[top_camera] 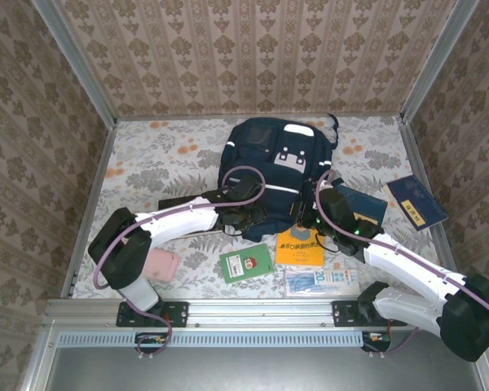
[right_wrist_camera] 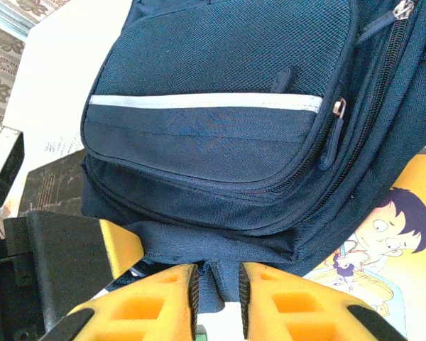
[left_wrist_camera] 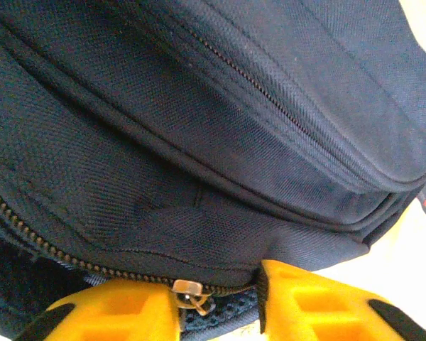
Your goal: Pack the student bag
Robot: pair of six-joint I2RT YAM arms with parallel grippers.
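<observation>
The navy student bag (top_camera: 269, 159) lies flat in the middle of the table, its near end towards both arms. My left gripper (top_camera: 249, 217) is at that near edge. In the left wrist view its yellow fingers stand apart, with a metal zipper pull (left_wrist_camera: 190, 292) and the bag's hem (left_wrist_camera: 220, 241) in the gap of the left gripper (left_wrist_camera: 219, 304); the pull rests against the left finger. My right gripper (top_camera: 310, 221) is part open around a small fabric tab (right_wrist_camera: 219, 280) at the bag's bottom edge. The student bag (right_wrist_camera: 220, 106) shows its front pocket and white stripe.
Near the front edge lie a pink case (top_camera: 161, 265), a green booklet (top_camera: 247, 262), a yellow comic book (top_camera: 300, 248) and a blue-white packet (top_camera: 322, 282). Two navy books (top_camera: 416, 202) lie at the right. The yellow comic book (right_wrist_camera: 390, 249) sits right beside the bag.
</observation>
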